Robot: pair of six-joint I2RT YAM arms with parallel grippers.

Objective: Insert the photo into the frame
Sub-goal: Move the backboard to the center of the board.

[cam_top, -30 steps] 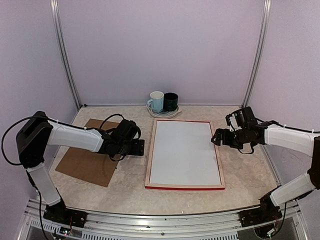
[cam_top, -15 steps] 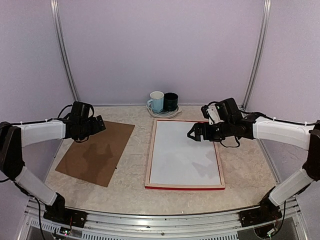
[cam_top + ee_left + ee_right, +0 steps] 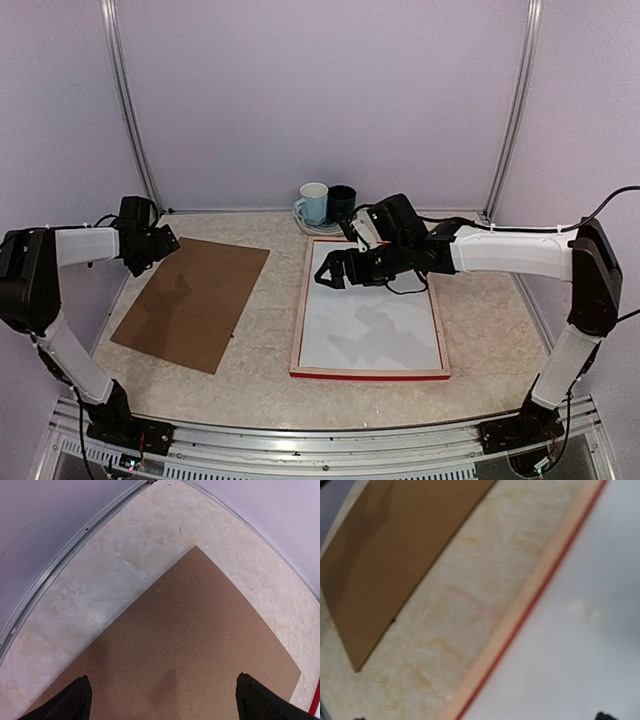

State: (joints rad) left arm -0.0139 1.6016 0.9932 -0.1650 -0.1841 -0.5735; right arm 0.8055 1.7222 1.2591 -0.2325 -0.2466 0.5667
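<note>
The frame lies flat mid-table, pale wood rails up and a red edge along the front. A plain white sheet fills it; it looks like the photo lying white back up, and no printed side shows. My right gripper hovers open above the frame's far left part. In the right wrist view the frame's left rail and the white sheet pass below, with both fingertips just showing. My left gripper is open at the far left, and in its wrist view its fingers stand wide above brown board.
A brown backing board lies left of the frame, also in the left wrist and right wrist views. A pale mug and a dark cup stand on a plate behind the frame. Metal posts flank the walls.
My left arm pulled away from the frame's left edge to the far left, its jaws opening wider. My right arm swung from the frame's right side across to its far left part.
</note>
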